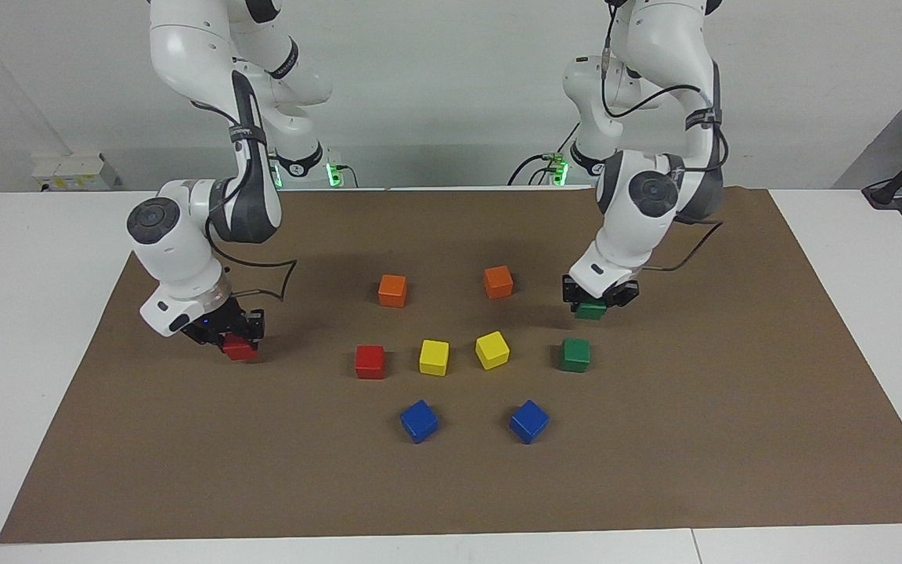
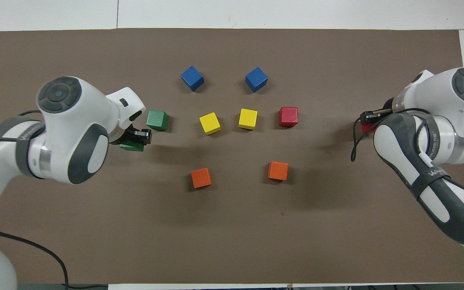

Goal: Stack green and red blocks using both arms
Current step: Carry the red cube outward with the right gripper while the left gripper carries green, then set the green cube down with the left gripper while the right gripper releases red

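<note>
While both arms reach over the brown mat [image 1: 106,439] on the desk [image 1: 20,313], each one holds a cube. The right claw [image 1: 233,338] is closed on a red block [image 1: 240,348], low over the mat toward the right arm's end of the desk. In the overhead view this claw [image 2: 371,121] is at about 3 o'clock from the yellow pair, and only a small edge of its red block [image 2: 367,128] shows under the arm. Whether this block touches the mat, I cannot tell.

The left claw [image 1: 597,296] is closed on a green block [image 1: 591,310], which hangs just above the mat. In the overhead view the claw [image 2: 138,139] and its green block [image 2: 132,146] are at about 7 o'clock from the second green block [image 2: 158,120], near it but not touching.

The second green block [image 1: 575,354] and the second red block [image 1: 369,361] lie free on the mat in one row with the two yellow cubes [image 1: 434,356] [image 1: 492,349] between them. In the overhead view this red block [image 2: 288,116] is at 3 o'clock from the yellow cubes, and the free green one is at 9 o'clock from them.

Two blue cubes [image 2: 192,77] [image 2: 256,79] lie at about 12 o'clock from the yellow pair, farther from the robots. Two orange cubes [image 2: 201,177] [image 2: 278,170] lie at about 6 o'clock, nearer to the robots. All these cubes stand apart from each other.
</note>
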`<action>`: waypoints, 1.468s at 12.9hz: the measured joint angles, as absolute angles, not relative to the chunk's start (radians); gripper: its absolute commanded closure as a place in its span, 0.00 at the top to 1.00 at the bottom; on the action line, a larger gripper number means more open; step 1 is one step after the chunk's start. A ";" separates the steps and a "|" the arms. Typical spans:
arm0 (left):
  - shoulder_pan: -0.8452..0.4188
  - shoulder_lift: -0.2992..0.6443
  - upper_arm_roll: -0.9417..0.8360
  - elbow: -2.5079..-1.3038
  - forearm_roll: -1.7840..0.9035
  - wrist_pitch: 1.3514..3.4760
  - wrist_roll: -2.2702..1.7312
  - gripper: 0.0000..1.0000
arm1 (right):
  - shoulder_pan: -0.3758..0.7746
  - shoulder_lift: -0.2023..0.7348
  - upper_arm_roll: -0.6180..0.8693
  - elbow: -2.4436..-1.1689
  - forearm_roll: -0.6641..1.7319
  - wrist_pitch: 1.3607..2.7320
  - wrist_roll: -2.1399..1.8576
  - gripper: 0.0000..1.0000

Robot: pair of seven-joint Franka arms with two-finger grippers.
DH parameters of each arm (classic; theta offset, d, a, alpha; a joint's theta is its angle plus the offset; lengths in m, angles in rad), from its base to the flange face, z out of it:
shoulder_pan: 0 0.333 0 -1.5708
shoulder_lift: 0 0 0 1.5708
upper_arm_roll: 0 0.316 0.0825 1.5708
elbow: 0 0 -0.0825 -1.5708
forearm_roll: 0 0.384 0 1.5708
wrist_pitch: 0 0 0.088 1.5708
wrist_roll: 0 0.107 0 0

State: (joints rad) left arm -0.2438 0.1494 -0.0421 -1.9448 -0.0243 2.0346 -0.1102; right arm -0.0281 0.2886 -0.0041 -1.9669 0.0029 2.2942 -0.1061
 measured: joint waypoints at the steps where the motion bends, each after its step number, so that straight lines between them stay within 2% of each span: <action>1: -0.207 0.121 -0.041 -1.925 -0.024 1.985 -0.085 0.00 | -0.028 0.300 -0.004 -1.967 0.003 2.301 -0.106 0.00; 3: -0.124 0.069 -0.038 -1.917 -0.024 1.912 0.022 0.00 | -0.028 0.314 -0.004 -1.967 0.003 2.301 -0.106 0.00; 4: -0.083 0.052 -0.036 -1.918 -0.024 1.894 0.083 0.00 | -0.029 0.318 -0.004 -1.967 0.003 2.301 -0.106 0.07; 5: -0.040 0.042 -0.034 -1.919 -0.024 1.886 0.139 0.00 | -0.029 0.319 -0.004 -1.968 0.003 2.303 -0.106 0.62; 6: -0.001 0.036 -0.033 -1.922 -0.024 1.885 0.189 0.00 | -0.029 0.320 -0.003 -1.971 0.003 2.315 -0.106 1.00; 10: 0.156 0.016 -0.030 -2.013 -0.024 1.967 0.403 0.00 | -0.028 0.321 0.000 -1.983 0.003 2.348 -0.106 1.00; 12: 0.203 -0.004 -0.030 -2.116 -0.024 2.090 0.449 0.00 | -0.027 0.305 0.003 -1.966 0.003 2.288 -0.106 1.00; 14: 0.213 -0.015 -0.031 -2.211 -0.024 2.210 0.453 0.00 | -0.012 0.262 0.011 -1.888 0.003 2.132 -0.057 1.00; 16: 0.218 -0.017 -0.032 -2.281 -0.024 2.317 0.459 0.00 | 0.048 0.237 0.019 -1.747 0.004 1.976 0.053 1.00; 19: 0.221 -0.012 -0.032 -2.340 -0.024 2.415 0.465 0.00 | 0.184 0.273 0.023 -1.634 0.004 1.951 0.259 1.00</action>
State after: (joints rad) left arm 0.2209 -0.0120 -0.0317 -2.3398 -0.0244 2.4151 0.4645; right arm 0.1845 0.2728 0.0229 -1.6345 0.0036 1.9510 0.2587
